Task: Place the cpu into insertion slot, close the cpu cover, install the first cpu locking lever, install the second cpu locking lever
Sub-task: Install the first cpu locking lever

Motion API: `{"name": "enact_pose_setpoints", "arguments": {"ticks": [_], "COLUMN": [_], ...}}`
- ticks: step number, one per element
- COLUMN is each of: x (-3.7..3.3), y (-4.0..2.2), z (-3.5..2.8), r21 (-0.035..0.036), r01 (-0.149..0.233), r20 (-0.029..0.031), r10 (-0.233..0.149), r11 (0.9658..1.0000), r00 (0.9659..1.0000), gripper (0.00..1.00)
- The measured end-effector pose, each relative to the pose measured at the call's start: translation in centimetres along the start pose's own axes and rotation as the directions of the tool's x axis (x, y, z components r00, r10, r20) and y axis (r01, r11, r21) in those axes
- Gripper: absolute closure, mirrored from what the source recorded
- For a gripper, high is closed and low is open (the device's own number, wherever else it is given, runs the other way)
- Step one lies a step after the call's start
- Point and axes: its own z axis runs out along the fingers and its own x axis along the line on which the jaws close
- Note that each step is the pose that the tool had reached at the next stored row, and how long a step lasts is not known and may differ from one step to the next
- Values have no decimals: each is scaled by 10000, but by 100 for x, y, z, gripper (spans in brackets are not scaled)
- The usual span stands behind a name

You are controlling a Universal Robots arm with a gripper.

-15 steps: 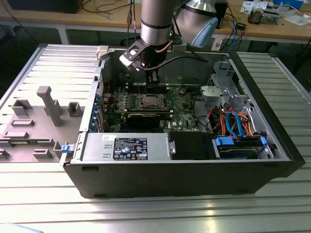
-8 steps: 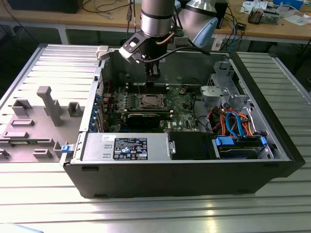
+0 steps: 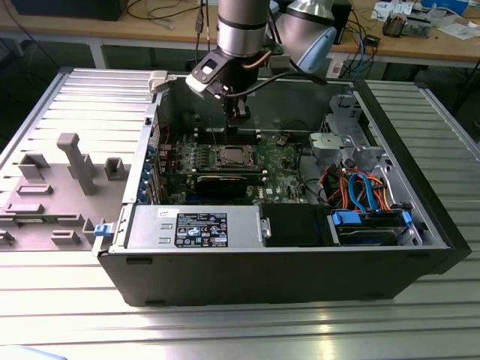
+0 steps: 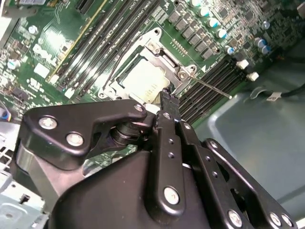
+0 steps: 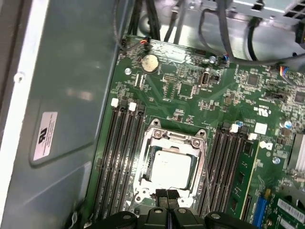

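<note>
- The cpu (image 5: 170,167) lies flat in its socket on the motherboard (image 5: 190,86). In the exterior view that socket sits just above the middle of the frame, inside the open computer case (image 3: 262,277).
- The cpu cover (image 5: 176,139) appears to lie down over the chip, its window framing the grey face, so I judge steps 1 and 2 done.
- 1 thin locking lever (image 4: 209,88) juts out from a socket corner across the memory slots (image 4: 215,76), free at its tip, and looks unlatched.
- A second wire runs along the opposite side of the frame, and I cannot tell whether it is hooked. By my reading the 2 lever steps remain.
- The gripper (image 5: 167,194) hangs just over one edge of the socket, close to the cover's rim. Its 2 fingers are pressed together with nothing between them. Whether the tips touch the frame I cannot tell.
- The chip face is a matte grey-silver square.
- The cover is stamped, silvery sheet metal, and the levers are slim steel wire.
- The board is glossy green and crowded with small parts, and the slots are long black plastic.
- The gripper is hard black metal or plastic built of bolted link plates.
- The case walls are smooth grey-blue sheet steel.
- The table (image 3: 300,334) is ribbed, pale aluminium.
</note>
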Motion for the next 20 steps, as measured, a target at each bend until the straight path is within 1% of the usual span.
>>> {"name": "enact_pose_setpoints", "arguments": {"ticks": [2,4,6,8,9,10,12,14,16,18,20], "x": [0,0,0,0,0,0,0,0,0,0,0], "y": [0,0,0,0,0,0,0,0,0,0,0], "z": [1,1,1,2,2,2,2,2,3,4,4], "r21": [7,10,14,19,21,25,34,39,47,52,61], "r01": [488,762,1047,1327,1536,1755,2258,2512,2971,3221,3605], "r20": [16,25,35,44,51,58,75,83,98,105,117], "r10": [-488,-762,-1047,-1327,-1537,-1755,-2258,-2513,-2971,-3222,-3605], "r11": [9988,9971,9945,9912,9881,9845,9742,9679,9548,9467,9327], "r00": [9988,9971,9945,9911,9881,9845,9741,9679,9548,9466,9327], "gripper": [89,89,89,89,89,89,89,89,89,89,89]}}
